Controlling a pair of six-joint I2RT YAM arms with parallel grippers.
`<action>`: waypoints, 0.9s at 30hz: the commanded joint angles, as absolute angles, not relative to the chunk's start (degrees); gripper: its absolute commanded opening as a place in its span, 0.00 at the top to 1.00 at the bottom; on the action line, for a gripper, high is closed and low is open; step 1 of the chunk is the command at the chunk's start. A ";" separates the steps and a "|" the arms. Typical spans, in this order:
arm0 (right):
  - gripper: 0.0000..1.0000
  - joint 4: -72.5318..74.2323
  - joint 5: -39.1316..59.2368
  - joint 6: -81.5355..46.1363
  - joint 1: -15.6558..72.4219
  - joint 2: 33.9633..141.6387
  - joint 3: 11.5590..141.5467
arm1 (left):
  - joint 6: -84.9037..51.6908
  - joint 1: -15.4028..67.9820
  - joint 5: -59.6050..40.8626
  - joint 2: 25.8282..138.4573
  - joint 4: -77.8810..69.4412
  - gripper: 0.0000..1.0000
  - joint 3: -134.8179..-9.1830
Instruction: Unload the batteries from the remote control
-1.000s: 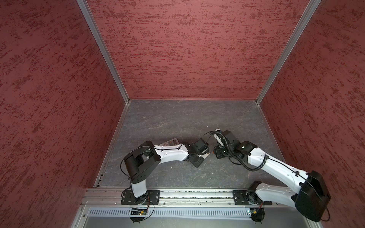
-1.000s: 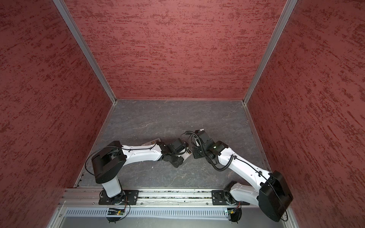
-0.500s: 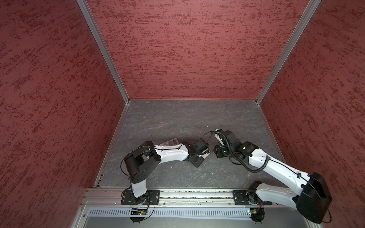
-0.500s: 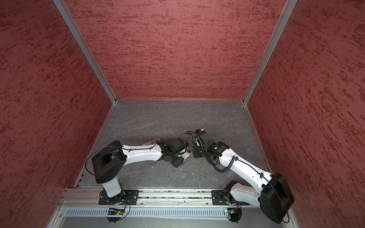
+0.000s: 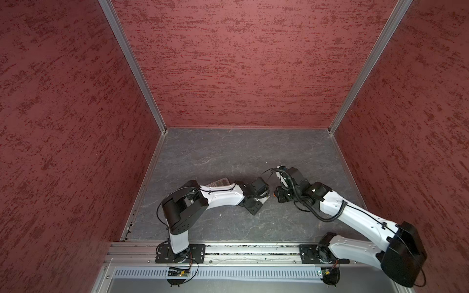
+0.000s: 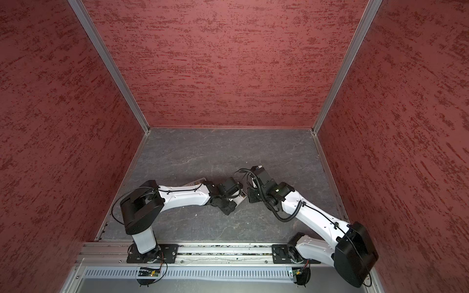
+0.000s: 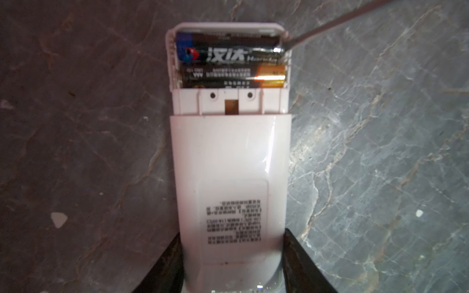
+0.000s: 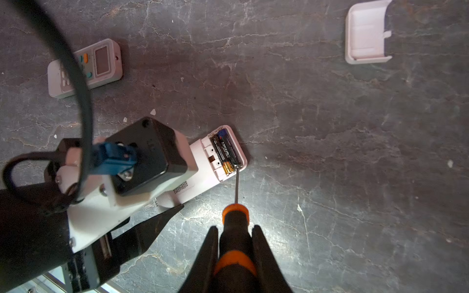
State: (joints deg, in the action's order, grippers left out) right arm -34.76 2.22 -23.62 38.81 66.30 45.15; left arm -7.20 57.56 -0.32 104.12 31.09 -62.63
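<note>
Battery (image 7: 228, 54) marked 汉达; left gripper (image 7: 232, 237) clamps remote (image 7: 228, 152); right gripper (image 8: 234, 228) clamps screwdriver (image 8: 235, 214).

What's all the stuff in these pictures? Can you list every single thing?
table: one, grey marbled, under everything
walls: three, red, around the table
open remote: one, white, face down on the table
batteries: two, dark, side by side in its open compartment
screwdriver: one, orange and black, tip at the outer battery's end
battery cover: one, white, on the table apart from both remotes
second remote: one, white with coloured buttons, face up on the table
left claw: one, black, shut on the open remote
right claw: one, black, shut on the screwdriver
</note>
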 commanded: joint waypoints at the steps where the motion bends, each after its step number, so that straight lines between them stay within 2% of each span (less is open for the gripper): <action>1: 1.00 -23.64 6.77 -24.83 39.27 64.42 45.77 | -5.97 58.93 -6.85 108.68 34.33 0.63 -61.11; 4: 1.00 -23.25 7.11 -24.79 39.28 64.42 45.42 | -5.71 58.96 -7.28 108.84 34.74 0.65 -61.41; 27: 1.00 -20.21 6.97 -25.31 39.21 63.28 44.73 | -5.67 59.05 -9.22 109.97 35.45 0.65 -62.01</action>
